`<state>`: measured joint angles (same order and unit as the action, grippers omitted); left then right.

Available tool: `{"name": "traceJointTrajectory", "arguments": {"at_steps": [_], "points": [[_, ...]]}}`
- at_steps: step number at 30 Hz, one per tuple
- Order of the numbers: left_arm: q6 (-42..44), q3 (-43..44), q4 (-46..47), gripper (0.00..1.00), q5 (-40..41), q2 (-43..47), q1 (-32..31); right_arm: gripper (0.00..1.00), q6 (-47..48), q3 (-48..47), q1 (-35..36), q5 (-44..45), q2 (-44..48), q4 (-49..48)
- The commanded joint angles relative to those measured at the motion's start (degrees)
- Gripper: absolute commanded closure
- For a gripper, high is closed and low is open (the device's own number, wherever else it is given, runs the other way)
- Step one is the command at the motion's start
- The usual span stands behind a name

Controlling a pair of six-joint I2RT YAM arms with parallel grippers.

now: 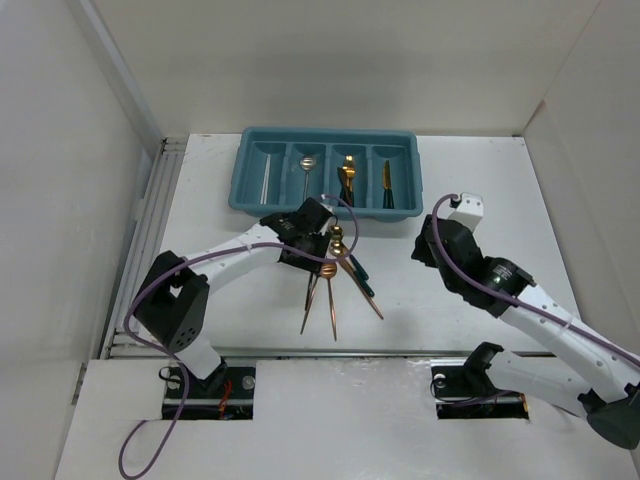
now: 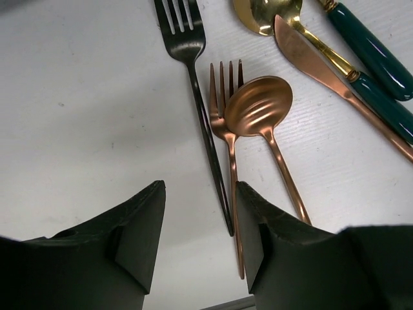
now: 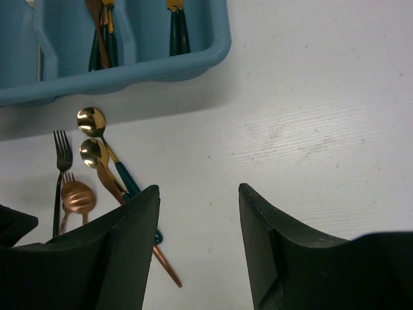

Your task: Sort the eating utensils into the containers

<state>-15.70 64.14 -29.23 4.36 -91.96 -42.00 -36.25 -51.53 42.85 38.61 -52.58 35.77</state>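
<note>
Left gripper point(image 2: 200, 242) had its jaws parted with nothing pinched. The end of the black fork point(image 2: 192, 71) handle just lay on the table point(image 2: 77, 129) inside the gap, closer to the finger on the right of that view. Beside it was a copper fork point(image 2: 224, 126) with a copper spoon point(image 2: 258, 106) overlapping its tines, and the spoon's handle ran off behind that same finger. Further right were a copper knife point(image 2: 310, 61), a gold spoon point(image 2: 264, 13) cut off by the top edge, and two green handles point(image 2: 371, 51) cut off at the side. From above, the gripper covered the fork heads of this loose pile, so I couldn't count them properly. The teal tray point(image 1: 243, 178) sat just behind the pile. It had white chopsticks point(image 1: 266, 180) in the leftmost slot, one spoon-looking thing point(image 1: 305, 170) next, and gold pieces point(image 1: 347, 178) in the third. There was a gold knife with a green handle in the last slot. Right gripper point(image 3: 199, 245) hung open over bare table holding nothing, one finger hiding part of the pile
</note>
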Motion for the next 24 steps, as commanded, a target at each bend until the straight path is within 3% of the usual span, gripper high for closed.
{"name": "traceJointTrajectory", "arguments": {"at_steps": [1, 14, 24], "points": [[0.5, -1.6, 0.6, 0.55, 1.5, 0.0, 0.1, 0.43, 0.7, -1.4, 0.4, 1.2, -0.2, -0.8], [0.0, 0.9, 0.0, 0.55, -3.2, -11.0, 1.8, 0.43, 0.6, -1.9, 0.4, 1.8, 1.7, 2.1], [0.0, 2.0, -0.6, 0.66, -1.9, -15.2, 1.8, 0.43, 0.0, -1.9, 0.4, 3.0, 2.3, 2.6]]}}
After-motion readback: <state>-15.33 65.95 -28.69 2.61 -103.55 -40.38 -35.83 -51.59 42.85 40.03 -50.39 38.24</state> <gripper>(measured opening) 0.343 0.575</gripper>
